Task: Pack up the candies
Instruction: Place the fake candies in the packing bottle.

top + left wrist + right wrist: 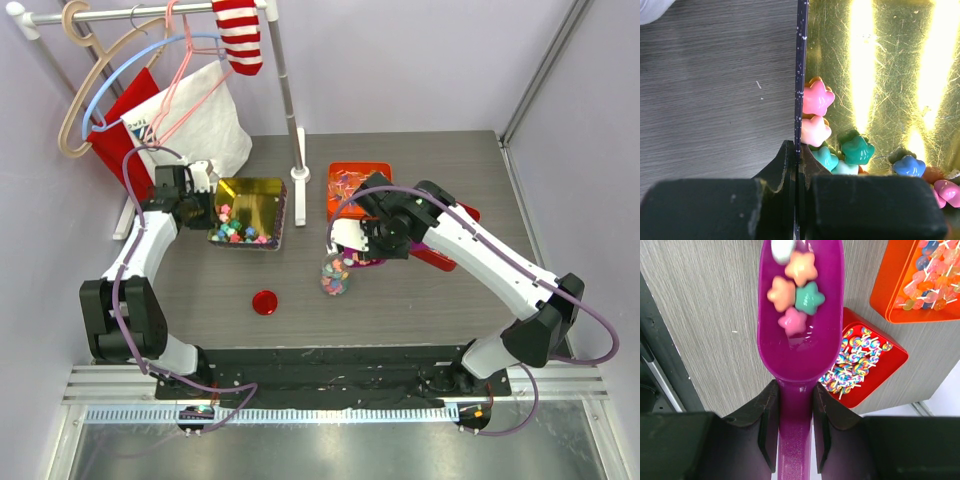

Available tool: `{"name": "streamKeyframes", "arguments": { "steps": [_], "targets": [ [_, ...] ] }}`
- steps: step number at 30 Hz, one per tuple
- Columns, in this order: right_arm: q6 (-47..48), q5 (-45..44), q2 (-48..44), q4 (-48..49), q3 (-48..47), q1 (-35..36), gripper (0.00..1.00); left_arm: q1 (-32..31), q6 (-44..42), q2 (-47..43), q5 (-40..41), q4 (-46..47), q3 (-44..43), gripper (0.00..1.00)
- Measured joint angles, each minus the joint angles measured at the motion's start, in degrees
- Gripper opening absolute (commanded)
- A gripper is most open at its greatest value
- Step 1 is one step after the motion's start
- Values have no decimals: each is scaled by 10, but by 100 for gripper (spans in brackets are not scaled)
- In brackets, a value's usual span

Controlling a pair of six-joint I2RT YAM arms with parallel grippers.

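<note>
Far L: left gripper (796, 152) shut tight on the thin side wall of the gold tin (262, 195), fingers pinched on it from both sides. Inside that tin, heaped at the near end: little star candies (238, 232) in pink, green, blue & orange. Next, on the grey table (420, 310): small round red lid (264, 302), lying flat, well apart from the tin. A bit to the R & further back: clear jar (335, 278), standing up, w/ more candies inside. Right by the jar's top: tip of a purple scoop (800, 360), w/ a few candies in its bowl: two orange, one green, one pink, one white. Held by its handle in the right gripper (795, 395), jaws narrow & pressed on both sides of it. Behind the scoop: orange tin (345, 172) w/ shiny lollies on sticks. Far R, partly under the arm: red tin (877, 375) w/ swirly lollies.
</note>
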State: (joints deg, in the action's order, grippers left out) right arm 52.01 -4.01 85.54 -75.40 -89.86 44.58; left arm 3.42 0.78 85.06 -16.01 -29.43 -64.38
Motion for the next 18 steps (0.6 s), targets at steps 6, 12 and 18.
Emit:
{"name": "streamKeyframes", "arguments": {
  "steps": [6, 12, 18],
  "targets": [
    [1, -12, 9, -9, -18, 7, 1, 0, 0, 1, 0, 0, 1, 0],
    [2, -25, 14, -16, -25, 17, 1, 1, 0, 2, 0, 0, 1, 0],
    [2, -39, 16, -17, -26, 27, 1, 1, 0, 2, 0, 0, 1, 0]
  ]
}}
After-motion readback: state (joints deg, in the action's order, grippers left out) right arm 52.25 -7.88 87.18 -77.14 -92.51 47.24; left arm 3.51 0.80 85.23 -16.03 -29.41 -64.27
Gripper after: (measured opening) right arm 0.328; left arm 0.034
